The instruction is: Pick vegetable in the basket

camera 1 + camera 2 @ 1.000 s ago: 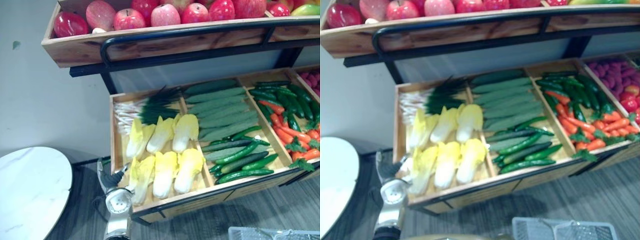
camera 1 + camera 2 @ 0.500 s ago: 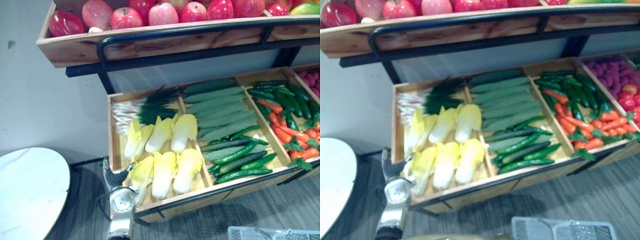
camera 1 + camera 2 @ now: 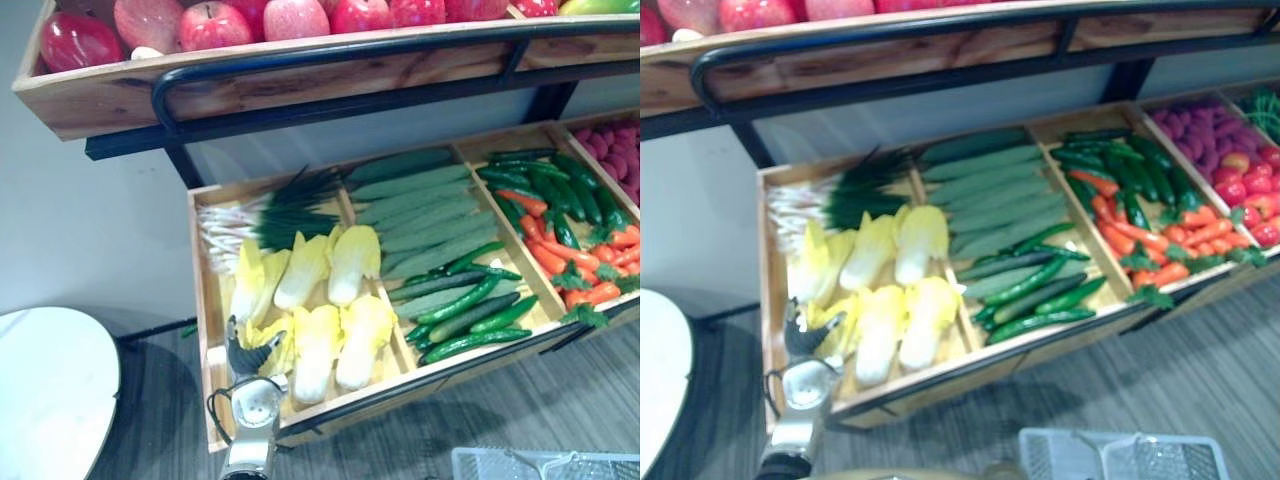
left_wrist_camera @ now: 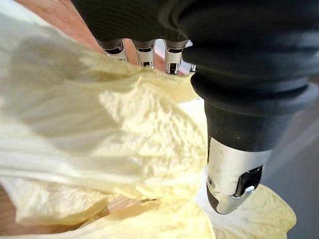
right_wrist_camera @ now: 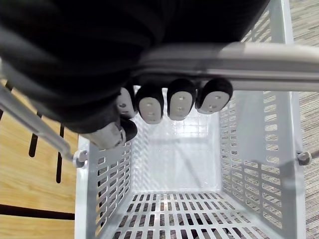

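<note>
**Left hand now in over the near-left cabbage; basket waiting near right.**
The whole view has swung in the last 1 s, so that drift is the camera's. Measured against the wooden tray [image 3: 203, 330], the left hand [image 3: 250, 355] has come in from the tray's near-left wall. It now sits on the cabbage [image 4: 124, 134] at the left end of the near row. In the wrist view the leaves press up against the hand and hide its far part, so I cannot tell whether it has closed. The cabbage lies in the tray, not lifted. The right hand [image 5: 180, 102] is curled round the basket handle [image 5: 224, 57], with the white basket [image 5: 249, 149] empty and well apart from the cabbage. Judgement: reach done, grasp in hand; lift and carry remain.
</note>
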